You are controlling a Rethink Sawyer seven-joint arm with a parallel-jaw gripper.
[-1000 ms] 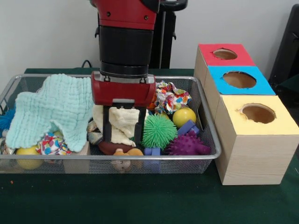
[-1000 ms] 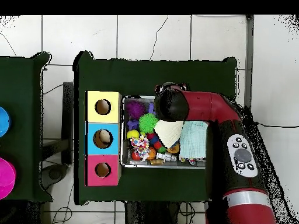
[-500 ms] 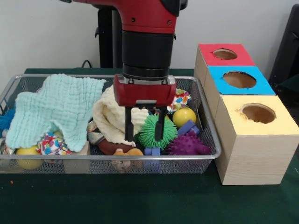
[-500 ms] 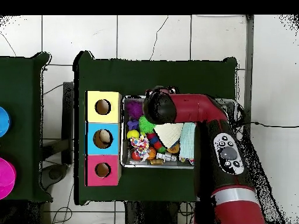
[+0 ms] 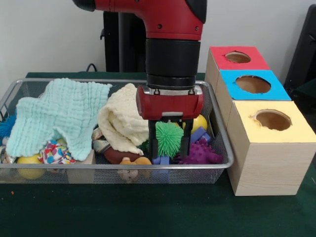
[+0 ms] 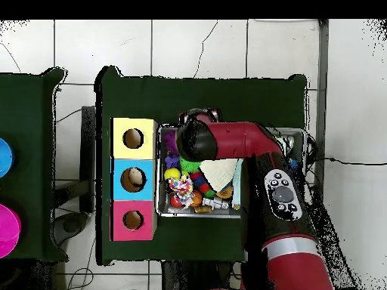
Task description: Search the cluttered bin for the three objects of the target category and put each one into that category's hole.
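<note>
Gripper (image 5: pixel 169 146) hovering near green spiky ball (image 5: pixel 169 138), low over bin (image 5: pixel 118 168)

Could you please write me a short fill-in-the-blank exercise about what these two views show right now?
1. The open gripper hovers near the spiky ____ ball.
2. The silver wire mesh bin sits on a dark ____ tablecloth.
3. The wooden box nearest the front camera has a ____ top.
4. The knitted mint cloth lies beside a ____ cloth.

Missing words: green; green; yellow; cream
</note>
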